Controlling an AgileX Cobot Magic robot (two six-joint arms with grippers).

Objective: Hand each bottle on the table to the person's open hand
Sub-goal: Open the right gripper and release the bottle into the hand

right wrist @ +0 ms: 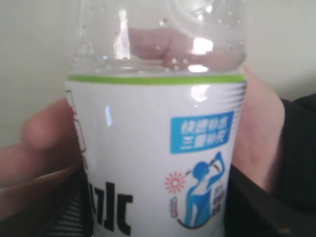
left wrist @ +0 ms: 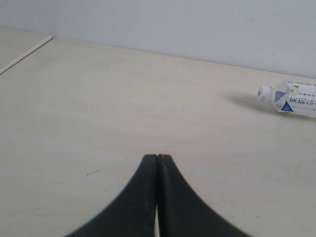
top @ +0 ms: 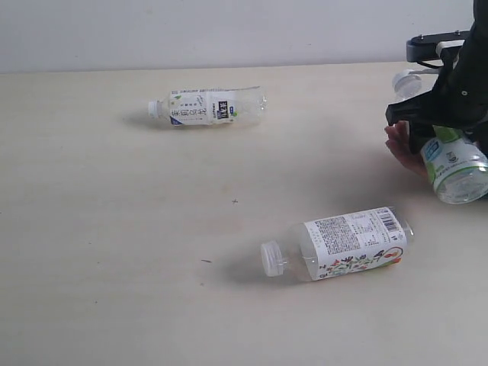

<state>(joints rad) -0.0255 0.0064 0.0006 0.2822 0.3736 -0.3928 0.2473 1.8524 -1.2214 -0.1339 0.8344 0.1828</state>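
- Right gripper (top: 427, 118) clamps clear green-banded bottle (top: 455, 162), far right, against a cupped hand (top: 399, 145).
- Left gripper (left wrist: 157, 159): tapered black fingers (left wrist: 140, 197) pressed together.
- White-labelled bottle (top: 206, 106) and floral bottle (top: 351, 244) lie on pale table (top: 114, 229).

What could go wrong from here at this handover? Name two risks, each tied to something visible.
1. The right gripper grips the green-labelled bottle beside the person's hand; letting go before the hand closes around it could drop it.
2. The floral-labelled bottle and white-labelled bottle lie on their sides on the table, so a glancing grasp may roll them away.
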